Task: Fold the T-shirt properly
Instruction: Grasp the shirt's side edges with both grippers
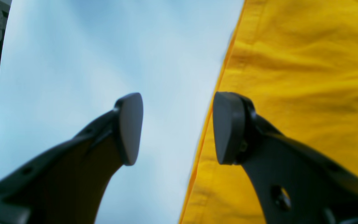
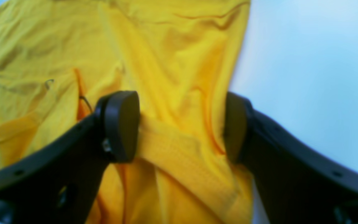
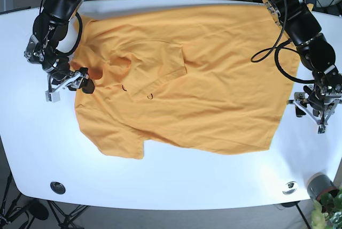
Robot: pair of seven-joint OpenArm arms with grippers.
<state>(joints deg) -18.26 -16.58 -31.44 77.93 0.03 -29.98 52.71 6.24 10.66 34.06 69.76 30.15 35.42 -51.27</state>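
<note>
While the wrinkled yellow cotton T-shirt (image 3: pixel 181 84) lies spread across the white rectangular table (image 3: pixel 160 178) | right gripper (image 2: pixel 182 127) jaws parted, straddling the ribbed collar (image 2: pixel 179 155) at the shirt's edge | left gripper (image 1: pixel 178 127) jaws apart, empty, over the hem edge (image 1: pixel 210 112) | bare tabletop beyond both edges.

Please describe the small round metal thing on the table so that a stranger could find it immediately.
Start at the white table and follow the near edge below the yellow T-shirt to the corner under its short sleeve. There lies a small round metal disc with a dark centre. Darker than its twin, it is at the opposite corner.
</note>
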